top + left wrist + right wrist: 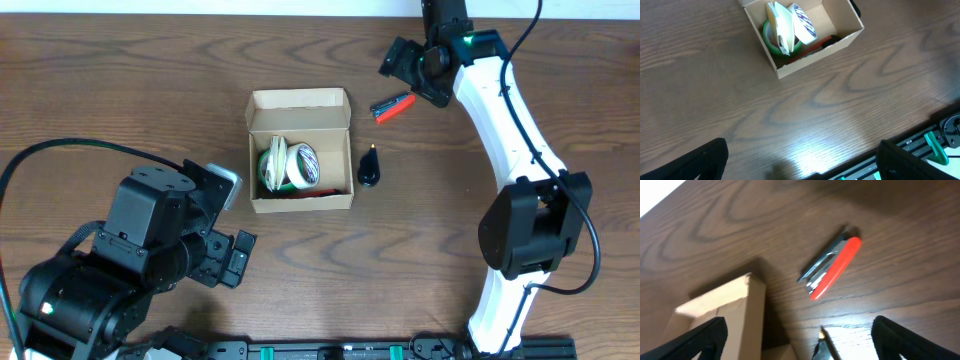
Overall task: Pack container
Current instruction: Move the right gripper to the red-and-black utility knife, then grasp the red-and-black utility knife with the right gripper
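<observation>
The container [300, 150] is a tan cardboard box in the middle of the table, its lid flap [298, 100] folded open toward the far side. Inside it stand a green tape roll [271, 166] and a white printed tape roll [304, 164], with something red [300, 194] along the near wall. In the left wrist view the container [845, 39] lies well ahead of my left gripper [802, 167], which is open and empty over bare table. My right gripper [408, 74] hovers open beyond the container's far right corner, holding nothing.
A red-and-grey stapler-like tool [393, 105] [832, 267] lies on the table just right of the lid flap. A black object with a gold tip [369, 168] [823, 344] sits by the container's right wall. A black rail [920, 145] runs along the table's near edge.
</observation>
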Action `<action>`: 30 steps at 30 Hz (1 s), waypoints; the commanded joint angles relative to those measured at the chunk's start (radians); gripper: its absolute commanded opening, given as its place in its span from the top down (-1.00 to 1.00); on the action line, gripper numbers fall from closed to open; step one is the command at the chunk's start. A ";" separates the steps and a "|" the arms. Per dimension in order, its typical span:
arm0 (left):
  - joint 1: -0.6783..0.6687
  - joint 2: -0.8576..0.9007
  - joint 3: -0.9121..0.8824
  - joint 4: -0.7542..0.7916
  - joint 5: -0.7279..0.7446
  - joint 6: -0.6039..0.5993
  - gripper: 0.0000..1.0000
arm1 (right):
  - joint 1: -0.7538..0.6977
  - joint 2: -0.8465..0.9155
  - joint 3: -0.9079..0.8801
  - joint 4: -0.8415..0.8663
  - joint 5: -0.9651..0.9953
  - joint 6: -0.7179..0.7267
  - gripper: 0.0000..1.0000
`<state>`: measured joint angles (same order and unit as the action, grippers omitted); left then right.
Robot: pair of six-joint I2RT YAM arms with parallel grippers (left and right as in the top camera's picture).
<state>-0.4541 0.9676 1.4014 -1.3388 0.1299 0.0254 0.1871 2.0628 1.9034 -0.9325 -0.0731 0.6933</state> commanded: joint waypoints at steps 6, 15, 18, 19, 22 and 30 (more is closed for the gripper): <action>0.002 -0.001 0.010 -0.003 -0.007 -0.006 -0.90 | -0.011 0.138 0.173 -0.092 0.032 0.099 -0.89; 0.002 -0.001 0.010 -0.003 -0.007 -0.006 -0.91 | -0.009 0.433 0.534 -0.323 0.032 0.141 -0.89; 0.002 -0.001 0.010 -0.003 -0.007 -0.006 -0.91 | -0.009 0.467 0.537 -0.318 0.032 0.159 -0.88; 0.002 -0.001 0.010 -0.003 -0.007 -0.006 -0.90 | -0.009 0.477 0.537 -0.314 0.032 0.159 -0.88; 0.002 -0.001 0.010 -0.003 -0.007 -0.006 -0.91 | -0.006 0.509 0.537 -0.312 0.040 0.176 -0.88; 0.002 -0.001 0.010 -0.003 -0.007 -0.006 -0.90 | -0.005 0.563 0.537 -0.298 0.039 0.236 -0.88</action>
<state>-0.4541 0.9676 1.4014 -1.3388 0.1299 0.0254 0.1780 2.6011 2.4195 -1.2331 -0.0509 0.8818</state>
